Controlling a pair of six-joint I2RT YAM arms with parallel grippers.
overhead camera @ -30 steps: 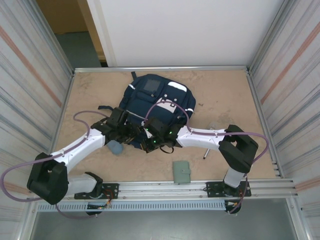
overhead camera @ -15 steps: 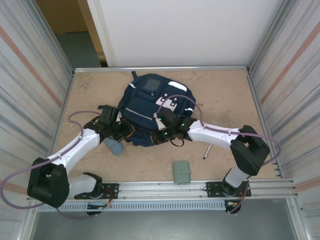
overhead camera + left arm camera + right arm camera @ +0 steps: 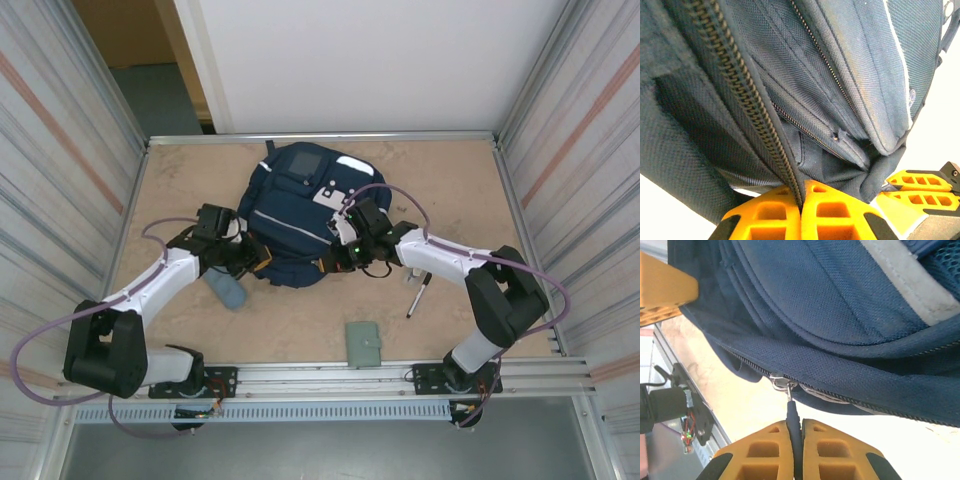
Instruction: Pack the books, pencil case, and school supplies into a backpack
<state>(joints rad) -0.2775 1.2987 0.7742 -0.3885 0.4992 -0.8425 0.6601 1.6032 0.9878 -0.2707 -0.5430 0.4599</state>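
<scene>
Clutter lies below the backpack (image 3: 300,205) in the top view. The slate-blue pencil case (image 3: 228,291) is at lower left beside the left arm (image 3: 165,278), the grey-green booklet (image 3: 364,343) at bottom centre, and the black marker (image 3: 418,295) to the right. The backpack lies mid-frame, its long axis running up-down and its handle toward the top. Its zip edge is clamped in the left gripper (image 3: 801,197), and the right gripper (image 3: 795,435) pinches the zip pull (image 3: 791,412).
</scene>
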